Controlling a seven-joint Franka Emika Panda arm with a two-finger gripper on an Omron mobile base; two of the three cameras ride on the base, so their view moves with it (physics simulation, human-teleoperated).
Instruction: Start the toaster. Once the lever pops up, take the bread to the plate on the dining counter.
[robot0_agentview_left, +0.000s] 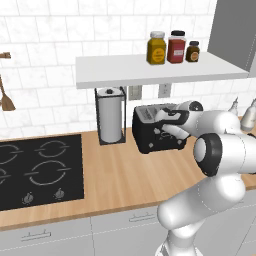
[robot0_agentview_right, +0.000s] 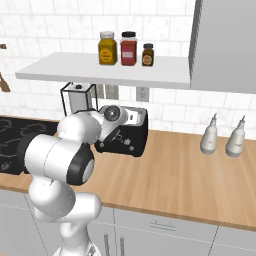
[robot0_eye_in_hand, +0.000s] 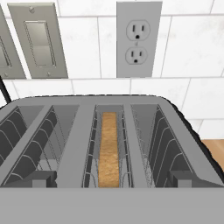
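Step in hand looks like starting the toaster (robot0_eye_in_hand: 109, 144); lever not visible, so can't tell if it's pressed. Gripper (robot0_agentview_left: 167, 131) sits at the toaster's front face, hand just above and in front of the slots, fingers spread as wide as they go, holding nothing. Bread (robot0_eye_in_hand: 109, 148) stands edge-up in a middle slot, straight ahead of the hand and below it, dropped well into the slot. Wall outlet (robot0_eye_in_hand: 138, 39) beyond. Next, prob.: find lever on the front and push down, then wait for the pop
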